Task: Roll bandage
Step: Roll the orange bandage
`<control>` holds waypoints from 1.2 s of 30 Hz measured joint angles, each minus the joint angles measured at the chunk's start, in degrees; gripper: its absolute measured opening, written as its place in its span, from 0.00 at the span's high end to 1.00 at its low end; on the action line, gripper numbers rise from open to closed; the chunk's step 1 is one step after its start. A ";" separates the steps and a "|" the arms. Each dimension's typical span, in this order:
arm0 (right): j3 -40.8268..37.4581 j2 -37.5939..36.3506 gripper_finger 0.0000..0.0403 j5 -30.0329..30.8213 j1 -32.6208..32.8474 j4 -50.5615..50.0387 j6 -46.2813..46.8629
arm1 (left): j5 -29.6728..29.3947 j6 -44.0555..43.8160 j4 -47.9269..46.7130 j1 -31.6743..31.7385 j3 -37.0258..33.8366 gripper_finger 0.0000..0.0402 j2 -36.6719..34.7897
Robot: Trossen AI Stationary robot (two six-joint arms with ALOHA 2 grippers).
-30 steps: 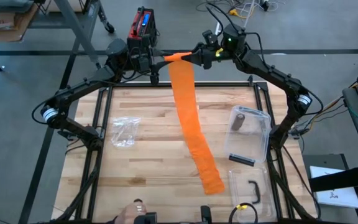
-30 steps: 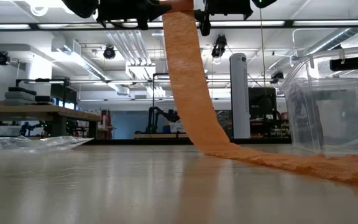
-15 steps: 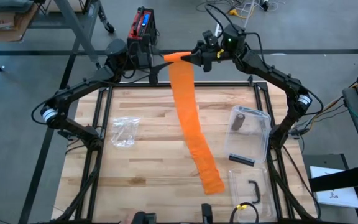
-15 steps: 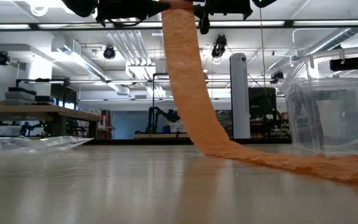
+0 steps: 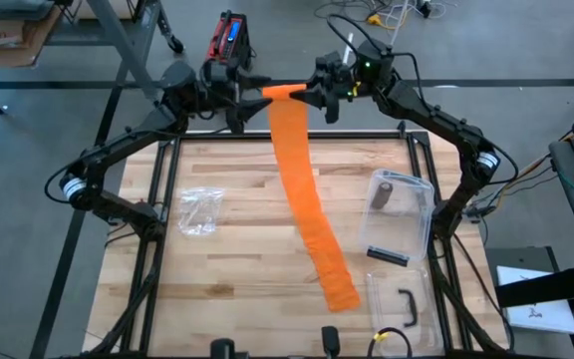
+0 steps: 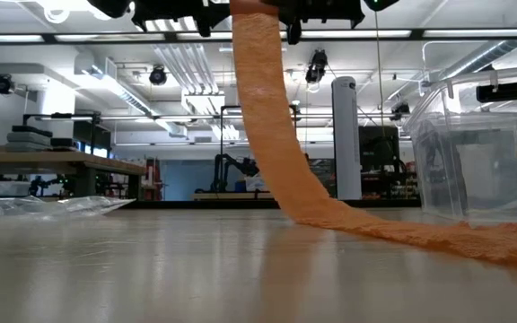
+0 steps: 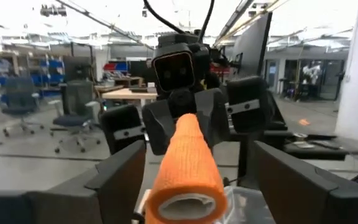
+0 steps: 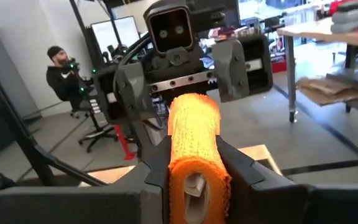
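Note:
An orange bandage roll (image 5: 285, 92) is held level, high above the table's far edge, between my two grippers, which face each other. From it a long orange strip (image 5: 312, 209) hangs down, and its free end (image 5: 339, 294) lies on the wooden table. My right gripper (image 8: 194, 171) is shut on the roll's right end. My left gripper (image 7: 201, 180) is open; its fingers (image 7: 120, 177) stand wide on either side of the roll's left end (image 7: 182, 199) without touching it. My right gripper pinches the roll's right end (image 8: 194, 158) between its two fingers (image 8: 238, 171), coming level from the table's right and lying along the roll. The roll's end is squashed to an oval. The roll is lifted clear, with the strip hanging below.
A clear plastic box (image 5: 402, 214) with dark items stands at the table's right. A crumpled plastic bag (image 5: 197, 211) lies at the left. Black parts (image 5: 407, 304) lie near the front right. A person (image 8: 61, 74) sits in the room beyond.
My left gripper has rolled about its own axis, opened and let go of the roll's left end, staying about the roll. The roll stays up in my right gripper, and the top of the hanging strip has shifted a little toward the left.

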 joint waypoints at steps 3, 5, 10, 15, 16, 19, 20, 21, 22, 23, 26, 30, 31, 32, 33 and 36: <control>0.00 0.00 0.81 0.01 0.00 0.00 -1.89 | -0.02 -0.74 -0.53 0.00 0.00 0.29 0.00; 0.00 0.00 0.81 0.01 0.00 0.00 -2.77 | -0.06 -0.95 -0.57 0.00 0.00 0.30 0.14; 0.00 0.00 0.81 -0.05 0.13 0.00 -4.23 | -0.27 -0.30 -0.86 0.00 0.00 0.34 1.76; 0.00 0.00 0.82 -0.12 0.13 0.00 -4.21 | -0.33 5.10 -0.40 -0.02 0.00 0.38 2.10; 0.00 0.00 0.81 -0.11 0.13 0.00 -4.23 | -0.33 5.11 -0.24 -0.02 0.00 0.39 2.10; 0.00 0.00 0.81 -0.10 0.13 0.00 -4.58 | -0.33 4.05 0.10 -0.02 0.00 0.40 2.16; 0.00 0.00 0.81 -0.12 0.13 0.00 -4.98 | -0.33 3.25 0.20 -0.02 0.00 0.40 2.16; 0.00 0.00 0.82 -0.10 0.13 0.00 -5.35 | -0.33 2.30 0.17 -0.02 0.00 0.40 2.19; 0.00 0.00 0.82 -0.12 0.13 0.00 -5.59 | -0.31 1.16 0.35 -0.13 0.00 0.41 2.44; 0.00 0.00 0.82 -0.11 0.13 0.00 -5.76 | -0.33 -0.15 0.47 -0.27 0.00 0.41 2.65; 0.00 0.00 0.82 -0.09 0.13 0.00 -6.56 | -0.27 -2.36 0.51 -0.30 0.00 0.42 3.14; 0.00 0.00 0.82 -0.12 0.13 0.00 -6.59 | -0.24 -2.69 1.13 -0.35 0.00 0.42 3.28; 0.00 0.00 0.83 -0.10 0.13 -0.01 -6.59 | -0.15 -2.66 1.39 -0.36 0.00 0.43 3.33; 0.00 0.00 0.83 -0.09 0.13 -0.05 -6.59 | -0.13 -2.44 1.51 -0.42 0.00 0.42 3.34; 0.00 0.00 0.83 -0.10 0.13 -0.13 -6.59 | -0.13 -2.17 1.72 -0.51 0.00 0.42 3.34; 0.00 0.00 0.83 -0.12 0.13 -0.22 -6.59 | 0.15 -2.07 2.62 -0.73 0.00 0.43 3.34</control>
